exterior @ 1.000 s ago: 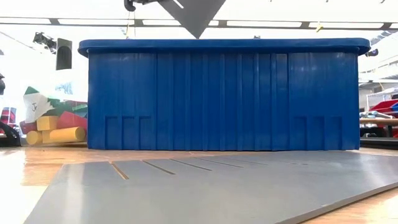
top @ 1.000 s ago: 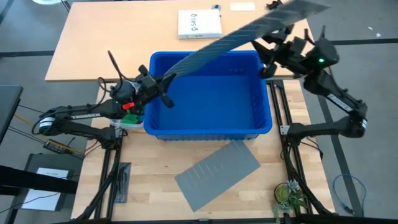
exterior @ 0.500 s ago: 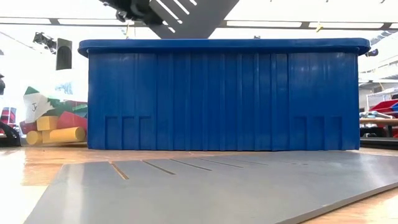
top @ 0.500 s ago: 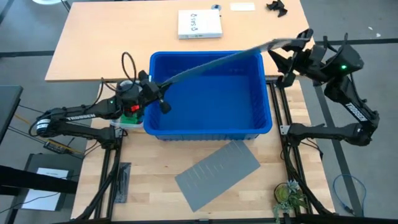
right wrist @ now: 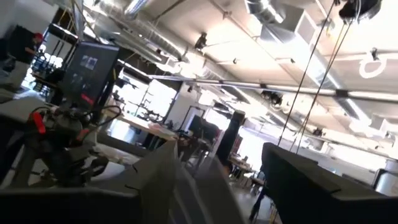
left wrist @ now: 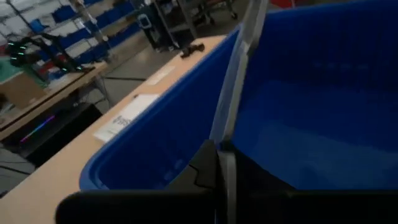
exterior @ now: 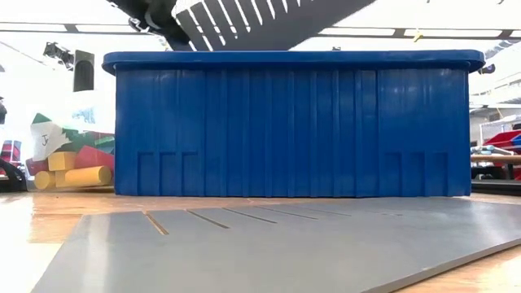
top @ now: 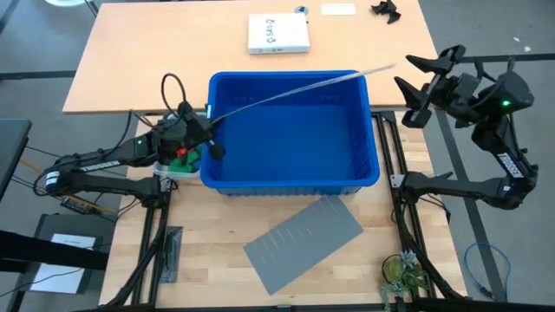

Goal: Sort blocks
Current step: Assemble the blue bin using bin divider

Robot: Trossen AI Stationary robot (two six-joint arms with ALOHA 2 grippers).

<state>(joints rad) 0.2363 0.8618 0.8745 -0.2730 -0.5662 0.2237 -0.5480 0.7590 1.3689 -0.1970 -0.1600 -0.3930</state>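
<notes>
High view: left end effector (top: 211, 130) clamped on grey lid (top: 299, 89)

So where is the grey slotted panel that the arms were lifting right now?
In the high view the grey slotted panel spans the blue bin edge-on, its left end clamped in the left gripper; the right gripper stands open beside the bin's far right corner.

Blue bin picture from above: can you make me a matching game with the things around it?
Things:
1. blue bin
2. raised grey panel
3. flat grey panel
4. white box

Places:
A. on the far table
B. held by the left gripper over the bin
C. in the middle, between both arms
D. lying in front of the bin

Pairs: 1-C, 2-B, 3-D, 4-A
</notes>
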